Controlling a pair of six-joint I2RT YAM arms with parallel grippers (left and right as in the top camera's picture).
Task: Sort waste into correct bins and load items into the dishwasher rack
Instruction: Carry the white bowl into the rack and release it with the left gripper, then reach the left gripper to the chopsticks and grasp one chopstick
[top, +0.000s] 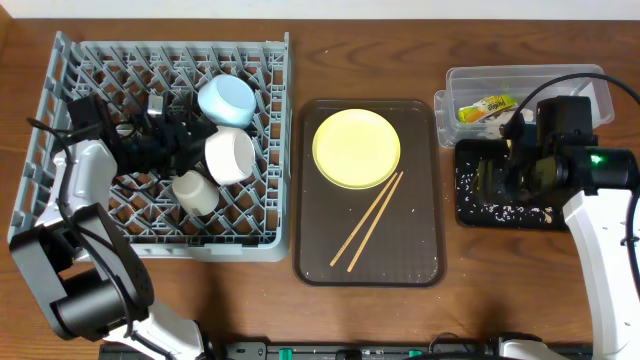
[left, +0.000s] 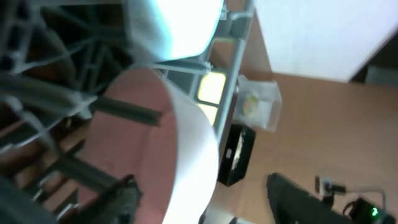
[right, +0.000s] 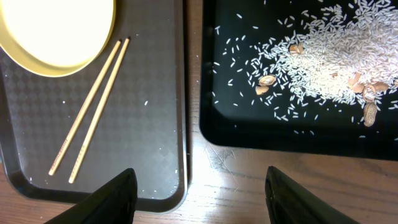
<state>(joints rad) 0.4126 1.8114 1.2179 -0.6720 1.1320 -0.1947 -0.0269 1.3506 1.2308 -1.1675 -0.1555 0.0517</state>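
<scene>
Overhead: the grey dishwasher rack (top: 60, 120) holds a light blue bowl (top: 228, 100), a white-pink bowl (top: 230, 155) and a small white cup (top: 195, 192). The left fingers (top: 178, 128) sit just beside the bowls. A yellow plate (top: 356, 148) and chopsticks (top: 368, 220) lie on the brown serving tray (top: 410, 260). A snack wrapper (top: 485, 106) lies in the clear tub (top: 590, 80).

Left wrist: the white-pink bowl's pink inside shows left of centre; I cannot tell how the fingers stand.

Right wrist: the right fingers (right: 115, 196) are spread wide and hold nothing, above the tabletop (right: 249, 180) between the serving tray and the black tray (right: 249, 134) strewn with rice scraps (right: 336, 56).
</scene>
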